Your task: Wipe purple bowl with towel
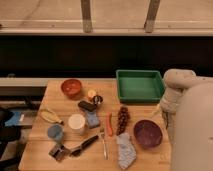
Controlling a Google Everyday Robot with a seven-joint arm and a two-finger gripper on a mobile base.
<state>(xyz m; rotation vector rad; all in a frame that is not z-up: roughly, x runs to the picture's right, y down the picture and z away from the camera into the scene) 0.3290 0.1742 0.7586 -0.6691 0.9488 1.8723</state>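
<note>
Two items count at the front of the table: the towel, a crumpled grey-blue cloth, lies nearest the camera, below and well left of the tool in view. The purple bowl sits just beside the towel, upright, close in front of the tool and apart from it.

The tool hangs at the end of the white arm over the table's right edge. It has hold of nothing I can see, and whether it is open or closed I cannot tell.

Further left of the tool along the front, a fork, a black-handled utensil and a blue cup. Level with the tool, moving left: a dark bunch of grapes, an orange-red stick, a blue sponge, a white cup and a banana out at the far left.

Beyond the tool, the green tray stands at the back right, just behind it. The orange bowl is at the back left, well apart from the tool.
</note>
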